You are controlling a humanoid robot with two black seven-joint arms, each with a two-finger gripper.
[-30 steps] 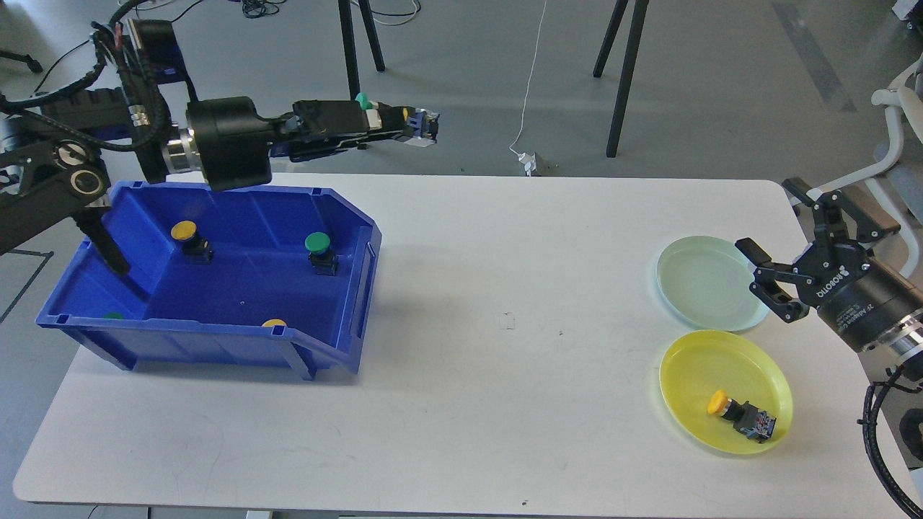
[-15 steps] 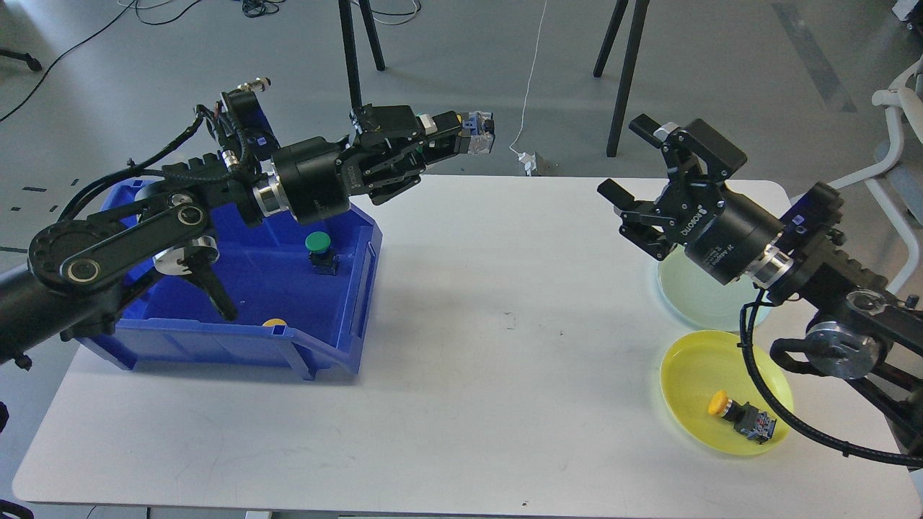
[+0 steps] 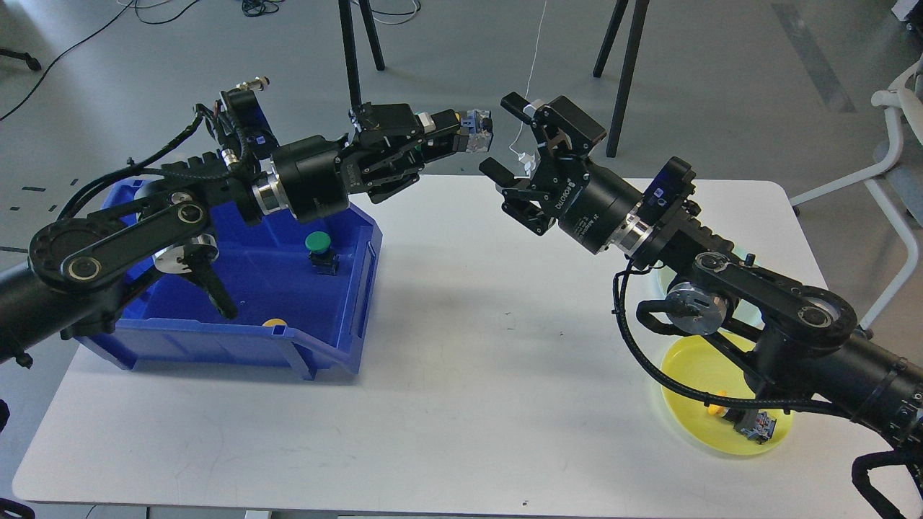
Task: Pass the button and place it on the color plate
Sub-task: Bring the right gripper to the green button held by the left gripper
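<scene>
My left gripper (image 3: 461,135) grips a button (image 3: 477,134) above the table's (image 3: 469,360) far edge, while my right gripper (image 3: 508,148) hangs spread wide just beside it.

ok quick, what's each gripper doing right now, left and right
Left gripper: shut on a button, held out toward the right one.
Right gripper: open, empty, just short of the button.

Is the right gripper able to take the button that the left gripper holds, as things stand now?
Probably yes. The right gripper is open and faces the button, which sticks out past the left gripper. Only open air lies between them, above the table.
</scene>
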